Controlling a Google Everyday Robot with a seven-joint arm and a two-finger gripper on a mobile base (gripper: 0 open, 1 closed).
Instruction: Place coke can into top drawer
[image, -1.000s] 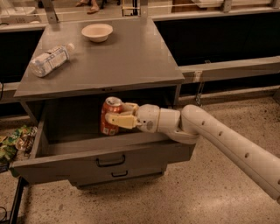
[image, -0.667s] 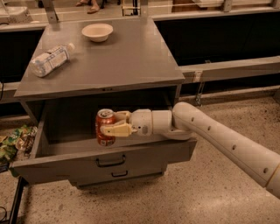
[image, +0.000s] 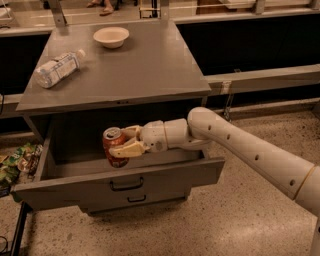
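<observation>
The red coke can (image: 113, 147) with a silver top is held tilted inside the open top drawer (image: 120, 184), above its floor. My gripper (image: 126, 141) reaches in from the right on a white arm and is shut on the can, with cream fingers (image: 129, 148) across its side. The drawer is pulled out wide, and its grey front carries a black bar handle (image: 126, 184).
A clear plastic water bottle (image: 56, 69) lies on the grey cabinet top (image: 150, 65) at the left, and a cream bowl (image: 111, 36) stands at the back. A lower drawer front with a small handle (image: 136, 199) is below. Snack bags (image: 15, 162) lie on the floor at left.
My gripper has carried the can leftward and slightly lower inside the open drawer. The drawer, bottle and bowl have not moved.
</observation>
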